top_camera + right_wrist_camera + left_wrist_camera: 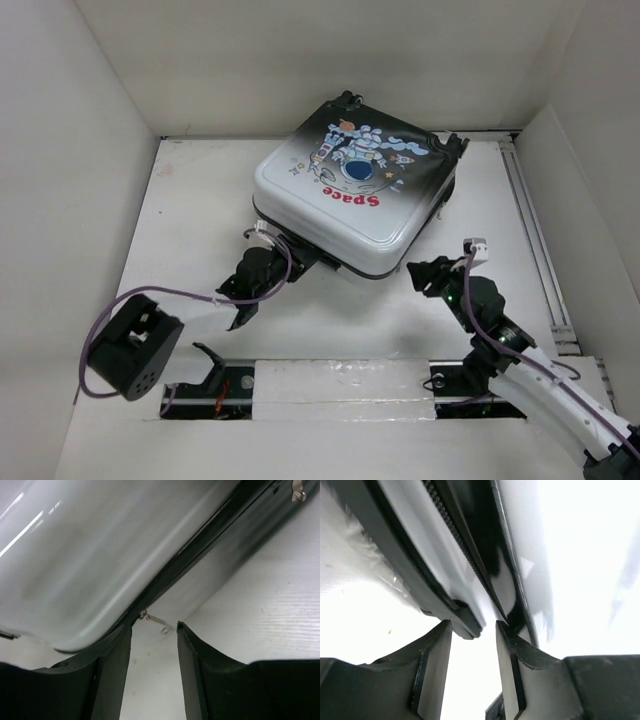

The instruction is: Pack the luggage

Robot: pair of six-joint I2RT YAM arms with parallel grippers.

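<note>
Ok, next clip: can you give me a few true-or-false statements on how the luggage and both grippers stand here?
1. The luggage lies flat with its lid closed and the astronaut print facing up. True.
2. The left gripper is clamped on the zipper. False: its fingers are apart at the seam, gripping nothing.
3. A metal zipper pull shows just ahead of the right gripper. True.
4. The luggage stands upright on its wheels. False: it lies flat on the table.
5. The right gripper is shut. False: it is open.
</note>
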